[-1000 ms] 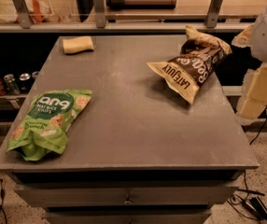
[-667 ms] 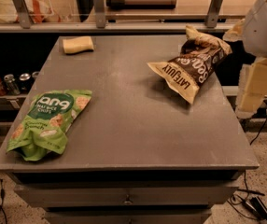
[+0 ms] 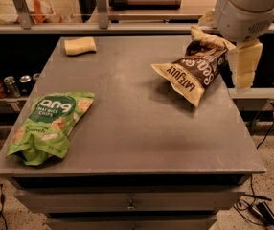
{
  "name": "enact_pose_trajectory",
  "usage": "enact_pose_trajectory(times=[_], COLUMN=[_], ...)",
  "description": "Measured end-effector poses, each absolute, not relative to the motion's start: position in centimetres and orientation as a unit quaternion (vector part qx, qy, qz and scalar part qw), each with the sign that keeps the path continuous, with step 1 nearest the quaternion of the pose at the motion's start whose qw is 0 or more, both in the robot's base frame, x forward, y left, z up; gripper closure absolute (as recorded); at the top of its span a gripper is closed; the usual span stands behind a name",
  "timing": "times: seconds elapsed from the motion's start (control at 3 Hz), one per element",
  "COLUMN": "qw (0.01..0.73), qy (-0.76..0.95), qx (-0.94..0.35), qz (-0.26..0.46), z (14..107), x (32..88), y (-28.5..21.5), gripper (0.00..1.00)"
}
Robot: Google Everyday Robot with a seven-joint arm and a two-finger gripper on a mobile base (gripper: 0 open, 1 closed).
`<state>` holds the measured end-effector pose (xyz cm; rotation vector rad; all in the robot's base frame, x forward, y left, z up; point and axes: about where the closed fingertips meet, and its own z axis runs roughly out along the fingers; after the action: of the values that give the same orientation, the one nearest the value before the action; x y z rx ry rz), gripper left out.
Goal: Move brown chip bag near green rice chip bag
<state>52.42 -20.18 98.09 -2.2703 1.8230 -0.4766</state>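
The brown chip bag (image 3: 197, 71) lies crinkled on the grey table (image 3: 142, 128) at the back right, its "LATE JULY" end pointing to the front. The green rice chip bag (image 3: 51, 126) lies flat near the table's front left edge, far from the brown bag. My gripper (image 3: 245, 66) hangs from the white arm at the upper right, just beyond the table's right edge and close beside the brown bag's right end. It holds nothing that I can see.
A small yellow sponge-like block (image 3: 79, 46) lies at the table's back left. Several soda cans (image 3: 5, 85) stand on a lower shelf to the left. A counter with rails runs behind the table. Cables lie on the floor at the right.
The arm and gripper have moved left and back, closer to the brown bag's right end. Both bags and the sponge have not moved.
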Motion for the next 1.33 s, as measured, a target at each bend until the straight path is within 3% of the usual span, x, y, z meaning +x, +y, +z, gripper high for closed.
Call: enact_pose_trajectory(times=[0.67,1.33], qw=[0.047,0.003], qy=[0.526,0.501], qx=[-0.808,-0.827], qz=[-0.261,-0.253], z=[96.1,91.8], x=[58.8,62.7], y=[-21.1,-21.9], gripper=[0.0,0.0])
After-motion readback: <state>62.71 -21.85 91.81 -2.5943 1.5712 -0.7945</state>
